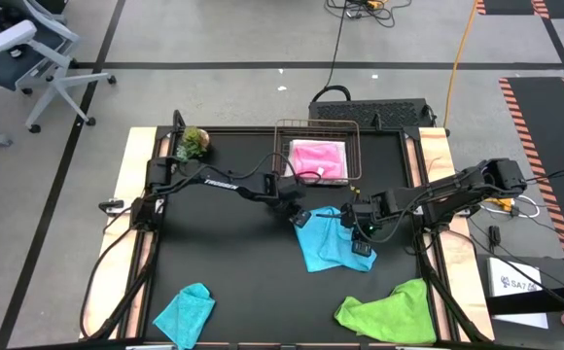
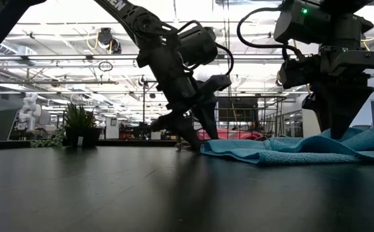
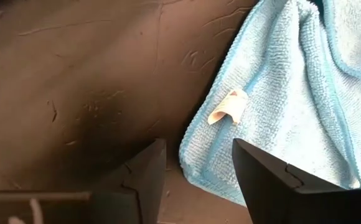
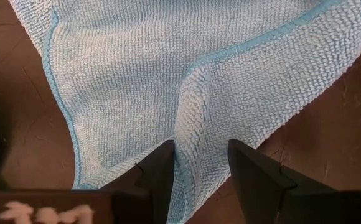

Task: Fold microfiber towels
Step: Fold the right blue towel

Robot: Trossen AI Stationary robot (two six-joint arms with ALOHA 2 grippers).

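The sky blue towel [image 1: 329,240] lies rumpled on the black table, right of centre. My left gripper [image 3: 199,168] is open and low at the table. Its fingers stand on either side of the towel's left corner [image 3: 190,155], near a small beige label [image 3: 228,107]. My right gripper [image 4: 200,165] points down at the towel's right part and is partly open around a raised fold. The hot pink towel [image 1: 319,160] lies in a wire basket. The teal towel [image 1: 187,311] and the lime green towel [image 1: 394,311] lie crumpled near the front edge. The white towel lies in the wire basket, under the pink one. My right gripper has a raised fold of the sky blue towel [image 4: 196,134] between its two fingers, close to the towel's hemmed edge. The fingers come from above, pointing down [image 2: 338,129]. The rest of the towel lies slack on the table around them.
A wire basket [image 1: 352,146] stands at the table's far edge, and a small potted plant [image 1: 193,143] stands at the far left. Bare black table lies to the left of the blue towel. Wooden borders run along both sides.
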